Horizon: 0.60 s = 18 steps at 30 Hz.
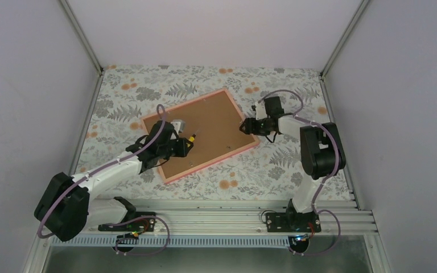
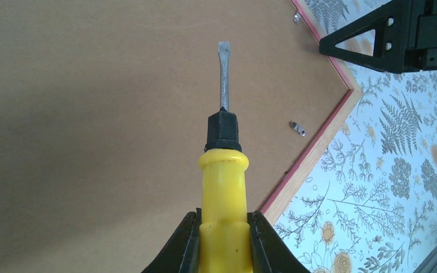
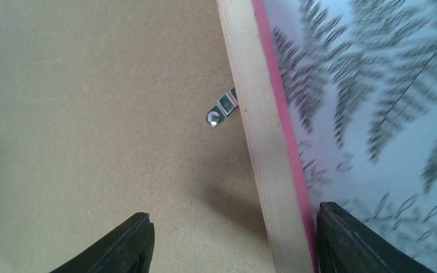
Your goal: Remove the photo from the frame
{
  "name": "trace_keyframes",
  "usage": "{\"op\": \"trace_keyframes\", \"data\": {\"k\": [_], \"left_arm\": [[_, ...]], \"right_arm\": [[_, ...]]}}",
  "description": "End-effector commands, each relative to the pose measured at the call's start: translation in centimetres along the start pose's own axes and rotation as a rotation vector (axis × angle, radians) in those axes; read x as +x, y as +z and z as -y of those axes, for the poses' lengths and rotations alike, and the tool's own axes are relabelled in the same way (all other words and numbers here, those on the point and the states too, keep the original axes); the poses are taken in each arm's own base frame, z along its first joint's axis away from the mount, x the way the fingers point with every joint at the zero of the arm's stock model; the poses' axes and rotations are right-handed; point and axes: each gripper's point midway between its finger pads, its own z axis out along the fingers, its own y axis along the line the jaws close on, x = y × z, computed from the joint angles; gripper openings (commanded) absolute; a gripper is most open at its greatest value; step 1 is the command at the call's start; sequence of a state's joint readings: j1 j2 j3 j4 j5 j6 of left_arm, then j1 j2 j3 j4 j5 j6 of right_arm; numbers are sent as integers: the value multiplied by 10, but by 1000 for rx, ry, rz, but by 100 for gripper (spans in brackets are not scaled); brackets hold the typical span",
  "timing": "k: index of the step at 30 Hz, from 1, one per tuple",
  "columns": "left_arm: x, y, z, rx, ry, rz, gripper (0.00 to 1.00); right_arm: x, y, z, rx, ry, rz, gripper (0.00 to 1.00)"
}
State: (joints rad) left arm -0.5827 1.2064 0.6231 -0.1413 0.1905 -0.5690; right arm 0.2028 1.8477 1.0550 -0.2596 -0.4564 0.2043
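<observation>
The frame [image 1: 216, 161] lies face down on the floral cloth, pink rim around a brown backing board [image 1: 205, 128]. The photo is hidden beneath the board. My left gripper [image 1: 183, 145] hovers over the board's left part, shut on a yellow-handled screwdriver [image 2: 223, 182] whose flat blade points across the board. In the left wrist view a metal clip [image 2: 297, 128] sits near the frame's rail [image 2: 313, 153]. My right gripper [image 3: 233, 227] is open and straddles the right rail [image 3: 256, 125]: one finger [image 3: 131, 239] over the board, the other [image 3: 341, 233] at the pink outer side. Another clip [image 3: 221, 111] lies just ahead.
White walls with metal posts close in the table on the left, back and right. The floral tablecloth [image 1: 273, 165] surrounds the frame. An aluminium rail [image 1: 216, 213] carrying both arm bases runs along the near edge.
</observation>
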Motion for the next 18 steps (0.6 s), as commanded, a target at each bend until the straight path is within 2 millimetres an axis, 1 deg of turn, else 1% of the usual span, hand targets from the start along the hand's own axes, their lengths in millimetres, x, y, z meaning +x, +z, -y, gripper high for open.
{"op": "trace_keyframes", "data": {"k": [1, 5, 9, 11, 13, 18], "left_arm": [[-9, 2, 19, 51, 16, 20, 2], [-5, 7, 28, 64, 30, 5, 2], [1, 13, 35, 68, 44, -16, 2], [4, 16, 39, 72, 51, -25, 2], [6, 19, 43, 77, 57, -32, 2], [9, 23, 47, 78, 63, -43, 2]], "right_arm": [[19, -5, -26, -65, 6, -14, 62], [33, -8, -39, -85, 11, -20, 62], [44, -11, -58, -116, 5, -22, 61], [52, -10, -65, -126, 7, -35, 60], [53, -16, -78, -145, -7, -20, 60], [69, -18, -101, -184, -20, -37, 58]]}}
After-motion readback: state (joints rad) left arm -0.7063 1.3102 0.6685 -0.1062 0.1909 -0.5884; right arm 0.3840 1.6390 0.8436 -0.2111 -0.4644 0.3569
